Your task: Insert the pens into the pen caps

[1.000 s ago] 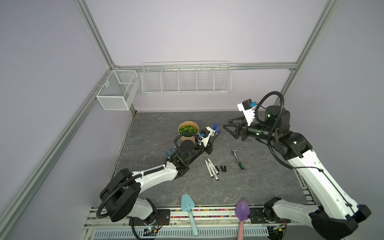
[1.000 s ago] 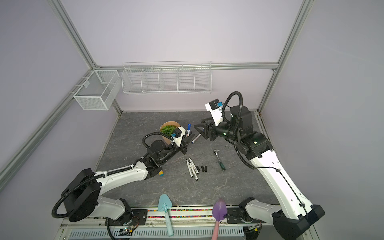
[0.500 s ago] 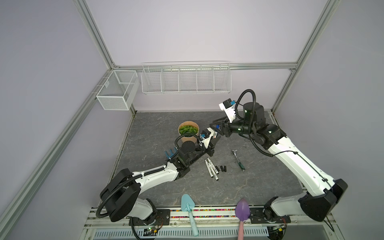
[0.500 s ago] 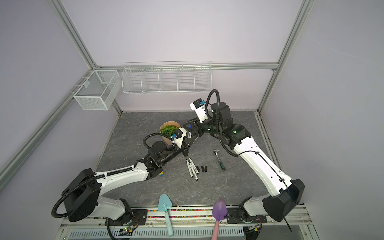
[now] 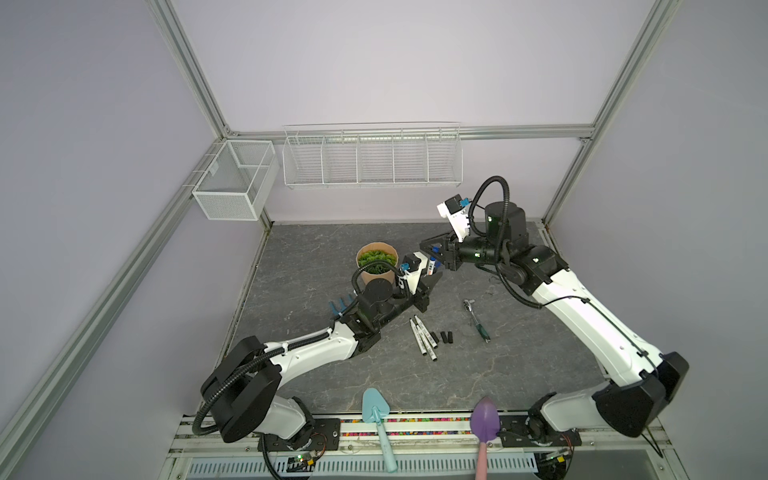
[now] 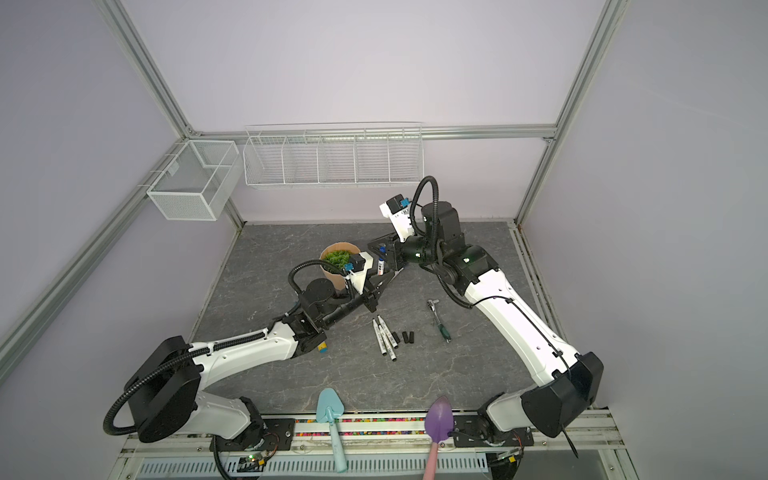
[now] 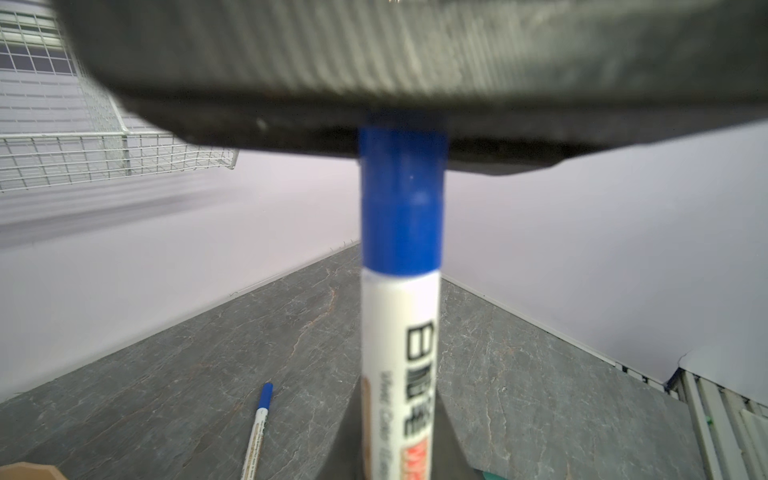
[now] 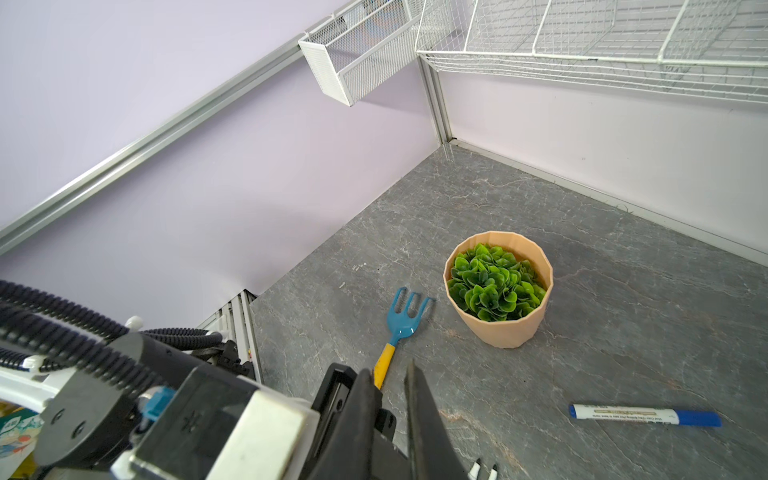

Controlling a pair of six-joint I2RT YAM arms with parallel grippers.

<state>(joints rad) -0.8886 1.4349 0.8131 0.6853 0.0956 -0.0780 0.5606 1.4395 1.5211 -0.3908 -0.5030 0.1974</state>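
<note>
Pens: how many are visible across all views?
5. Three pens lie side by side on the table; one capped pen lies near the plant pot; a fifth pen stands in the left end effector, blue cap upward. Others may be hidden.

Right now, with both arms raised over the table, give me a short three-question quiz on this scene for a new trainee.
1. True or false: the left gripper holds a slim white marker pen.
2. How many loose white pens lie beside the small black cylindrical caps? A two, B three, C five.
3. Fill in: the right gripper is shut on the held pen's short ____ plastic cap.
Key: 1 true; 2 B; 3 blue.
</note>
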